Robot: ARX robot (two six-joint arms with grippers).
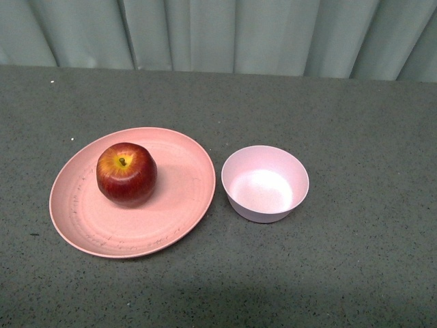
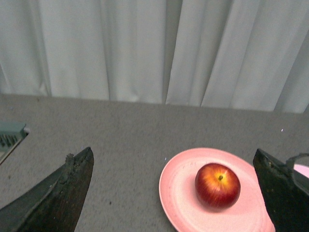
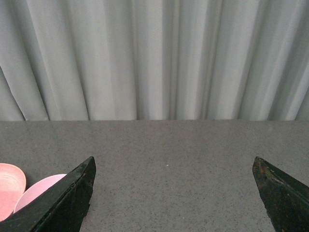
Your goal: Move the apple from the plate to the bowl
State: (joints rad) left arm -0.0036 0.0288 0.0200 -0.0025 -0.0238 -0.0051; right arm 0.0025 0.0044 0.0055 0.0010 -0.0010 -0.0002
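A glossy dark-red apple (image 1: 126, 173) with a yellow patch round its stem sits on the left part of the salmon-pink plate (image 1: 147, 229). The small pale pink bowl (image 1: 239, 198) stands empty just right of the plate. Neither gripper shows in the front view. In the left wrist view my left gripper (image 2: 173, 152) is open and held back from the table. The apple (image 2: 217, 185) and plate (image 2: 176, 193) lie ahead between its fingers, nearer the right-hand one. My right gripper (image 3: 174, 159) is open over bare table, and the bowl (image 3: 41, 191) and plate (image 3: 8, 186) peek past one finger.
The things rest on a grey speckled table (image 1: 355, 123) that ends at a pale pleated curtain (image 1: 225, 34) behind. A teal-grey object (image 2: 9, 135) shows at the edge of the left wrist view.
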